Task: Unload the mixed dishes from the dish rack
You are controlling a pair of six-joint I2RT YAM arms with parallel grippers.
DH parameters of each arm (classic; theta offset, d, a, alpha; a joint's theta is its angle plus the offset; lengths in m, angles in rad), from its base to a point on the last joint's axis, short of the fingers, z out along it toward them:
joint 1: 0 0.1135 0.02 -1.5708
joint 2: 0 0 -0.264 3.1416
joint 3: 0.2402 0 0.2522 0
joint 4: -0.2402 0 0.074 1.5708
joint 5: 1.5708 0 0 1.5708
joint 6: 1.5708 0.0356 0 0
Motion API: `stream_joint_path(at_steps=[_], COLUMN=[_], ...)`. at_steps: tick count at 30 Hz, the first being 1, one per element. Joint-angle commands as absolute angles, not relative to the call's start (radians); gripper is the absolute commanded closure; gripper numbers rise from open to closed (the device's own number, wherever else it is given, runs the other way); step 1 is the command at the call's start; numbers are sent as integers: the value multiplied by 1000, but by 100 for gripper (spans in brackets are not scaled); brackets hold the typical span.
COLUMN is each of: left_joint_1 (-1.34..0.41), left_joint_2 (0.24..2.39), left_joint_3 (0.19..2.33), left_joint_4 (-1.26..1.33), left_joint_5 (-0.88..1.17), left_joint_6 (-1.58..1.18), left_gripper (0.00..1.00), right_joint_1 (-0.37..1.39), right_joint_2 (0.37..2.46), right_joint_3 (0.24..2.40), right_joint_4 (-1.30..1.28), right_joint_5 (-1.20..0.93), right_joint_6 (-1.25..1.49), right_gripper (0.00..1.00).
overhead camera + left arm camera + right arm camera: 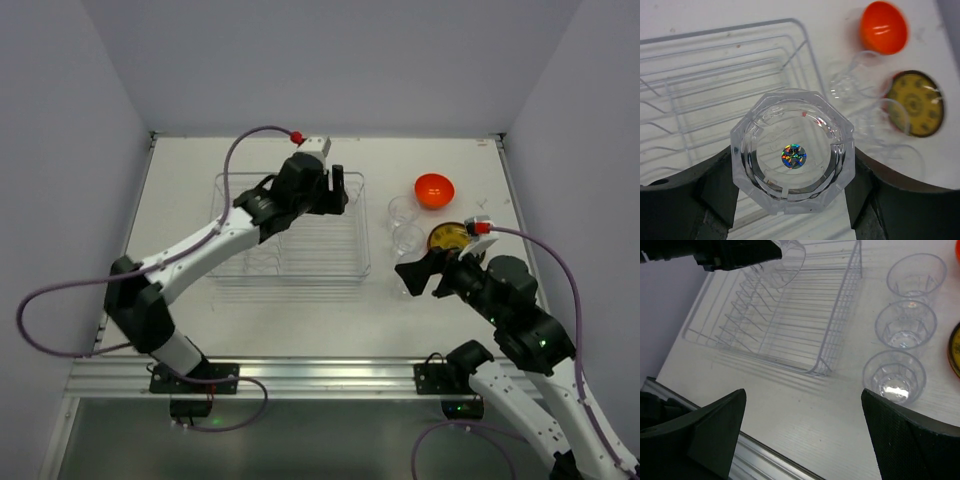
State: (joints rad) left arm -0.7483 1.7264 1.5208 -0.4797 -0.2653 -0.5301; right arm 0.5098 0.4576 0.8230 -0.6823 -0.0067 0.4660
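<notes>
We count the job as nearly finished. The left tool (pixel 792 180) is pinching a clear glass (pixel 792 150) by its sides, one finger on either wall. It holds the glass over the far part of the dish rack (pixel 840 320), and the glass appears lifted off the wires. Inside the rack we see only thin wire dividers and no other dish.

Out on the tabletop (pixel 300 320), to the right of the rack, three more glasses stand upright in a row: the far one (pixel 916 274), the middle one (pixel 905 325) and the near one (pixel 894 376). They sit close together but apart from each other. Beyond them rests the orange bowl (pixel 434 188), and beside the row lies the yellow patterned plate (pixel 914 103). An orange edge peeks out beneath it, so we judge it tops a stack, though we cannot tell which plates lie under it.

The right tool (pixel 805 430) hangs above the tabletop close to the near glass, with its fingers spread wide and nothing in them.

What we think is left is to carry the held glass across and stand it with the others.
</notes>
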Motion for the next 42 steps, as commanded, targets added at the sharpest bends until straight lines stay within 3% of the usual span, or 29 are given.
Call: stream_joint_path(at_steps=[1,5,8,14,20,24,25,28,34,36,37,38,40,42], left_joint_1=[-773,-820,-866,-972,-1005,-1009,-1012,-1025,-1052,-1061,-1063,-1065,-1065,-1065], left_joint_2=[1458,1179,1090,1071,1144,1169,1176,1228,1302,1315,1321,1322,1319,1309], left_joint_3=[1311,967,826,651,601,542,532,509,505,505,503,502,494,486], left_joint_4=[-165,281,527,874,977,1047,1066,1127,1235,1250,1255,1255,1255,1244], left_joint_5=[-34,268,285,211,158,152,152,153,153,149,143,141,132,130], left_joint_6=[-551,-722,-827,-991,-1114,-1172,-1196,-1245,-1262,-1266,-1264,-1266,-1262,-1247], left_gripper=[100,100,100,100,100,100,100,100,100,100,100,100,100,80], right_joint_1=[509,509,511,511,511,511,511,511,511,511,512,511,511,511], right_joint_2=[437,405,382,422,411,348,336,311,340,356,363,362,342,318], right_joint_3=[790,735,664,581,572,549,539,509,460,459,460,465,468,475], right_joint_4=[-526,-352,-63,139,189,210,228,264,288,288,285,276,262,235], right_joint_5=[-177,-559,-746,-784,-750,-738,-741,-733,-667,-661,-658,-646,-638,-618], right_joint_6=[489,537,682,759,747,715,716,718,703,695,690,686,678,664], right_gripper=[1,1,3,8,13,26,39,58,55,60,69,85,100,100])
